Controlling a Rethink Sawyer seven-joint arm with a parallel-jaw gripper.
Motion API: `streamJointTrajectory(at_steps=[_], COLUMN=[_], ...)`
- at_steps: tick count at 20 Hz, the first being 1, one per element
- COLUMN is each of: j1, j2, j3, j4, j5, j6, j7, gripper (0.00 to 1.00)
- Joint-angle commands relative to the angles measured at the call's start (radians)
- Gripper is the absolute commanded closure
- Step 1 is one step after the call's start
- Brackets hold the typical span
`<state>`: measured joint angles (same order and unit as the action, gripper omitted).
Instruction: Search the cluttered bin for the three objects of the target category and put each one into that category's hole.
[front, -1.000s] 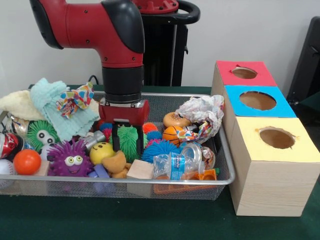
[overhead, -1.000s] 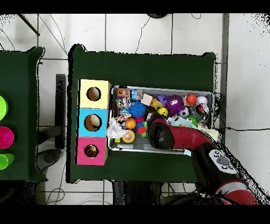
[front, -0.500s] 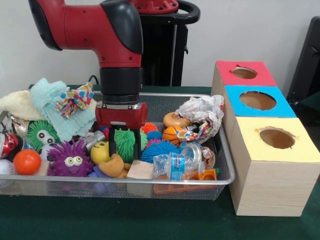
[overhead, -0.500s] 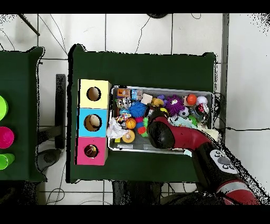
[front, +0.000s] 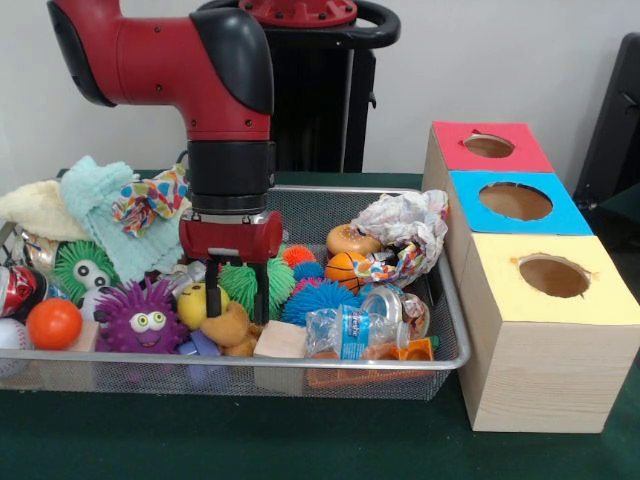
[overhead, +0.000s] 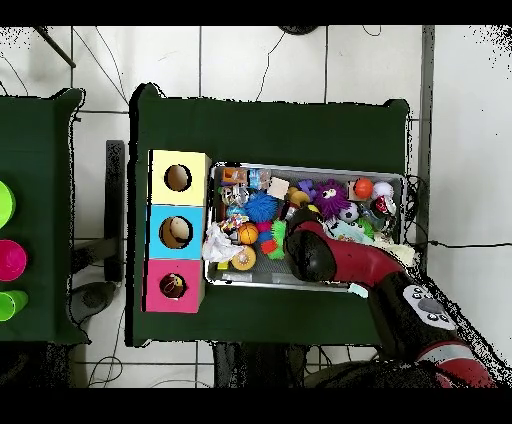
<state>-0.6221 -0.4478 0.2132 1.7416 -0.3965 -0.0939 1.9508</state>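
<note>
Gripper (front: 236, 288) hangs with jaws spread at tan toy in bin; nothing lifted, holes look empty.

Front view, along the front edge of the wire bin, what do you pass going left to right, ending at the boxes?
Orange ball → purple spiky toy with eyes → wooden block → crushed water bottle → yellow-topped box.
</note>
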Motion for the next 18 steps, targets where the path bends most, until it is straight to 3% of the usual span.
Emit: streamJointTrajectory(at_steps=[1,10,18], j1=[-0.016,-0.010,-0.005], j2=[0.041,0.055,0.058], j3=[0.071,0.063,0.072], j4=[-0.095,-0.108,-0.126], j5=[0.034,0.017,0.003], j6=[-0.068,-0.041,0.051], j7=[0.145,0.116,0.065], gripper=[0.00,0.00,0.00])
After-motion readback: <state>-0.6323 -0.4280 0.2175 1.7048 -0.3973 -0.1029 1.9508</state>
